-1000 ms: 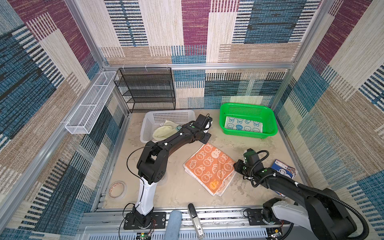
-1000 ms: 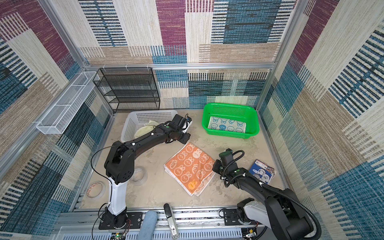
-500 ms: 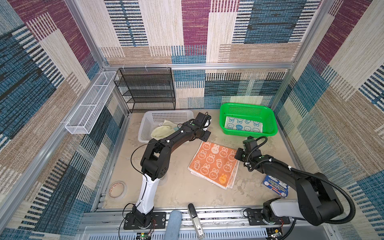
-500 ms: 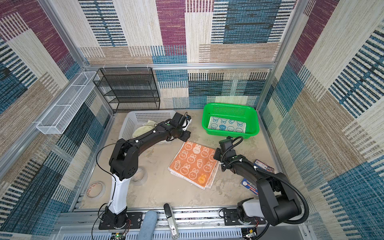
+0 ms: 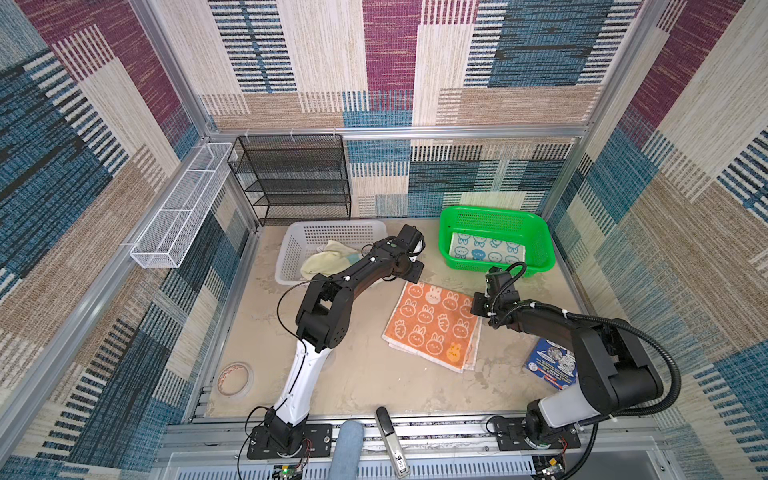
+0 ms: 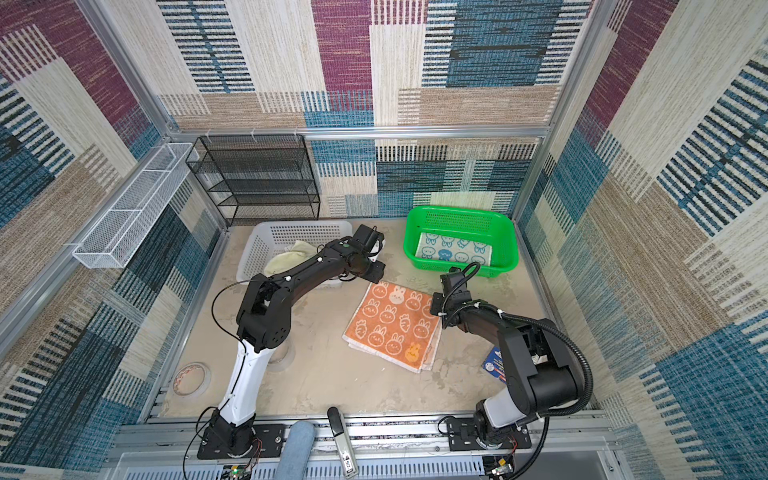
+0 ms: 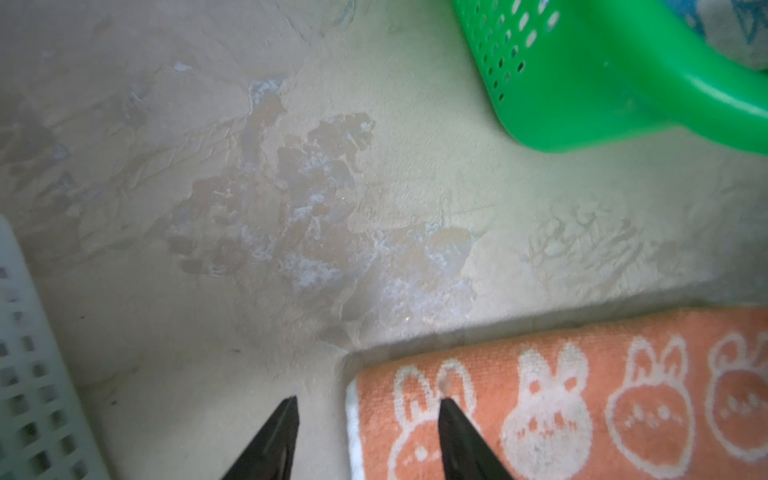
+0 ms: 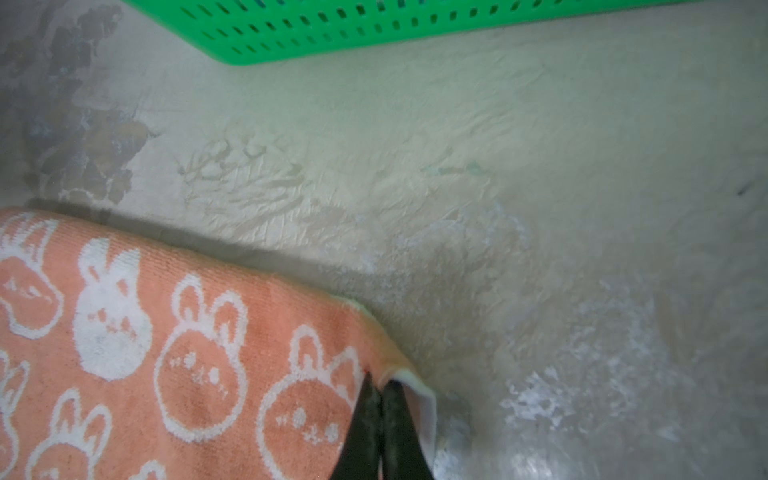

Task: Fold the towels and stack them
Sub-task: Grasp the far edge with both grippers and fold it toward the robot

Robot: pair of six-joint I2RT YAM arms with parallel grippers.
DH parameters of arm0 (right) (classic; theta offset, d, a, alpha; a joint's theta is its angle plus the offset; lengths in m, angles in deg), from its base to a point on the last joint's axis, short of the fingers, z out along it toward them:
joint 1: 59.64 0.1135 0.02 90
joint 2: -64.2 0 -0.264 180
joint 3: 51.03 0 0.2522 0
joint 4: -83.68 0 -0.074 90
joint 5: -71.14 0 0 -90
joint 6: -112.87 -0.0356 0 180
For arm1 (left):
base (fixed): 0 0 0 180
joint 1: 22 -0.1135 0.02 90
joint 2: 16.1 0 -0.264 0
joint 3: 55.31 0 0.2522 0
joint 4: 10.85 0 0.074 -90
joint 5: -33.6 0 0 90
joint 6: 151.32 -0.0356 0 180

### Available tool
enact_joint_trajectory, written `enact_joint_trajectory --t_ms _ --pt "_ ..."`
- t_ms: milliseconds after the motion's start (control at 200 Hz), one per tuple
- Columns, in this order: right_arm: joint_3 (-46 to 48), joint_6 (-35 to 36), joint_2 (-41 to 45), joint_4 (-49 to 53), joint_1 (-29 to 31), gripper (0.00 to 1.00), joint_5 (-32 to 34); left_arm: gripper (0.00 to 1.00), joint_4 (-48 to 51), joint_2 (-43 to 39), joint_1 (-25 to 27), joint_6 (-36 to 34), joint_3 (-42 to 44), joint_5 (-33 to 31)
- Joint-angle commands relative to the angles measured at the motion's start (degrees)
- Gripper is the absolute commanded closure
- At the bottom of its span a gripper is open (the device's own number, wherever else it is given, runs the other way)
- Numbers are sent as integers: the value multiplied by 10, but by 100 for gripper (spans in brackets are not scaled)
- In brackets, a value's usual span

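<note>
Worn beige tabletop, patterned walls around. Your left arm stretched far forward; left gripper low at far-left corner of orange towel, fingers spread, one over cloth, one over bare table. Your right arm bent low; right gripper fingers pressed together, pinching far-right corner, slightly raised. Print: bunnies, carrots, no words legible. Blue box label unreadable. Bare strip separates orange towel from green basket; white basket near left gripper

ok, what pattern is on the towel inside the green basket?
The towel in the green basket is white with blue bunny faces; clearest in a top view.
</note>
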Motion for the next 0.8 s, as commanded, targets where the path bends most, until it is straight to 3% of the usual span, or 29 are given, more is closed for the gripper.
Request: enact_joint_trajectory --t_ms 0,210,441,506,566,796 --pt "-3 16 -5 -29 -2 100 -16 44 41 16 0 37 -15 18" --pt "1 24 -1 -34 -8 100 -16 58 81 48 0 47 -55 19" --pt "-1 31 -3 -39 -12 100 -23 79 86 57 0 51 -55 36" --pt "0 32 -3 -39 -12 100 -24 87 86 59 0 51 -55 35" --pt "0 31 -4 -40 -12 100 -24 100 86 60 0 50 -56 31" --pt "6 40 4 -63 -25 100 -53 100 62 33 0 42 -47 -1"
